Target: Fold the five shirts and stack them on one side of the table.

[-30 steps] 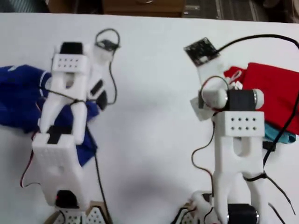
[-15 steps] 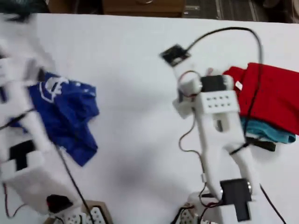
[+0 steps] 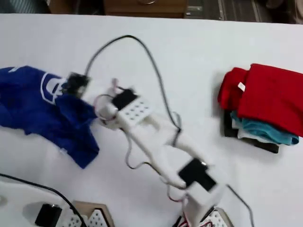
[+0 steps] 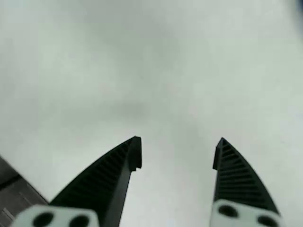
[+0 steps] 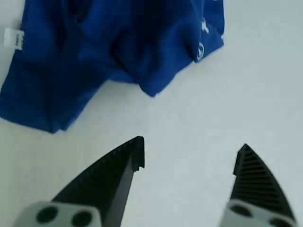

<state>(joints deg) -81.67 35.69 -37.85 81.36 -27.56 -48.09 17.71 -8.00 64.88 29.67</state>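
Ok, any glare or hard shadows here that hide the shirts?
High view: even light, no glare on the table, only a soft shadow beneath the right arm; the blue shirt and the folded stack are fully lit. Right wrist view: the blue shirt's folds go dark, with the open right hand clear of them. Left wrist view: a faint grey patch on the table ahead of the open left hand.

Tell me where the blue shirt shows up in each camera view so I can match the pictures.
High view: the blue shirt lies crumpled at the left side of the table.
Right wrist view: the blue shirt lies just ahead of the open right gripper.
Left wrist view: the open left gripper hangs over the white table.
Shared landmark: the white surface of the table.
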